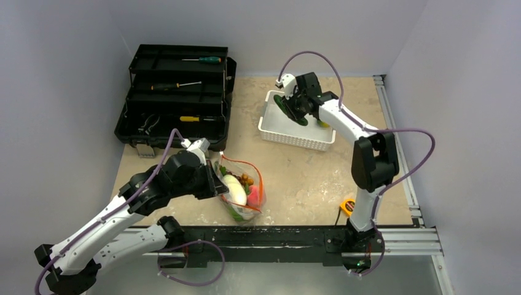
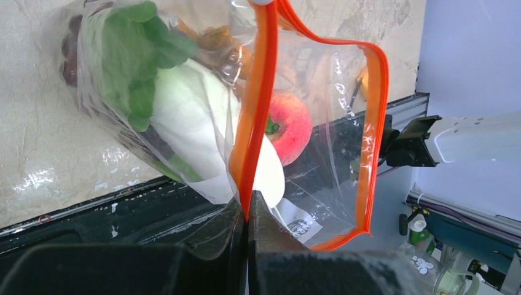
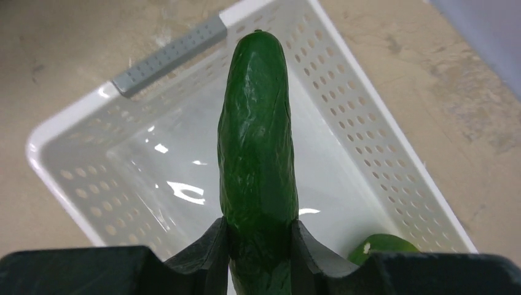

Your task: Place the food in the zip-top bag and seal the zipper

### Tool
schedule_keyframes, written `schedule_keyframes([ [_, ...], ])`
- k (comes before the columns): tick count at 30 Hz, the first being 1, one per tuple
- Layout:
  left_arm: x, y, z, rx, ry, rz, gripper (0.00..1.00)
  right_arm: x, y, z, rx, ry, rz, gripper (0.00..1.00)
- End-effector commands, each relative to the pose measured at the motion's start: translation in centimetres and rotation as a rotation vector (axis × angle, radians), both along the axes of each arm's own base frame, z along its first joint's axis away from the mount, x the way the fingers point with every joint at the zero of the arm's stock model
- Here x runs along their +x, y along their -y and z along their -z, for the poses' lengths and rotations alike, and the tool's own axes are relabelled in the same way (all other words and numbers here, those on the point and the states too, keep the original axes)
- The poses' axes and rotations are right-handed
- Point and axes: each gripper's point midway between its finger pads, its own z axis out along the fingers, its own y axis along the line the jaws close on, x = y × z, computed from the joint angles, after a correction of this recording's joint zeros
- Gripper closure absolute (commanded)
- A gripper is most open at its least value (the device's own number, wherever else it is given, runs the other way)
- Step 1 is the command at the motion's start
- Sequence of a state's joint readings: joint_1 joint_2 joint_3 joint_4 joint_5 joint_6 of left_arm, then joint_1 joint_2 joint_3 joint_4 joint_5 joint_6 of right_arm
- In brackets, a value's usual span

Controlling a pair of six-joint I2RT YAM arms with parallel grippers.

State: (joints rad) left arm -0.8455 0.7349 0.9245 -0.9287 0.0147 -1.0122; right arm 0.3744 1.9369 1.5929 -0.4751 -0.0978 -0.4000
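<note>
The zip-top bag (image 1: 241, 190) lies on the table in front of the left arm, mouth open, its orange-red zipper strip (image 2: 258, 104) forming a loop. Inside are a green cabbage (image 2: 166, 104), a pink peach (image 2: 289, 126), dark grapes (image 2: 69, 58) and orange pieces. My left gripper (image 2: 248, 206) is shut on the zipper strip at the bag's mouth. My right gripper (image 3: 259, 230) is shut on a green cucumber (image 3: 257, 147) and holds it above the white basket (image 1: 296, 121). A second green piece (image 3: 381, 246) lies in the basket's corner.
A black open toolbox (image 1: 178, 92) with screwdrivers stands at the back left. A small yellow tape measure (image 1: 348, 206) lies near the right arm's base. A black rail (image 1: 276, 239) runs along the table's near edge.
</note>
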Motion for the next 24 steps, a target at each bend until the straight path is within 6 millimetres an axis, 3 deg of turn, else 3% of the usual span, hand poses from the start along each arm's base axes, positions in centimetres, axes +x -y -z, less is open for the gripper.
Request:
schedule_keyframes([
  [1,-0.3,0.5,0.4,-0.040,-0.014,0.005,1.00,-0.9,-2.2,-6.8,0.120,0.183,0.188,1.00],
  [5,0.2,0.6,0.1,-0.069,0.014,-0.018,1.00,-4.6,-4.7,-9.3,0.210,0.176,0.205,1.00],
  [8,0.4,0.6,0.1,-0.079,0.020,-0.036,1.00,-8.0,-6.6,-12.3,0.394,0.146,0.197,1.00],
  [13,0.7,0.8,-0.3,-0.096,0.025,-0.049,1.00,-13.9,-8.9,-16.0,0.699,-0.032,0.162,1.00],
  [18,0.6,0.6,-0.4,-0.075,0.016,-0.045,1.00,-20.2,-10.5,-20.0,0.881,-0.198,-0.006,1.00],
  [24,0.8,0.4,-0.7,-0.089,0.036,-0.061,1.00,-27.5,-12.7,-21.2,0.945,-0.458,-0.189,1.00],
])
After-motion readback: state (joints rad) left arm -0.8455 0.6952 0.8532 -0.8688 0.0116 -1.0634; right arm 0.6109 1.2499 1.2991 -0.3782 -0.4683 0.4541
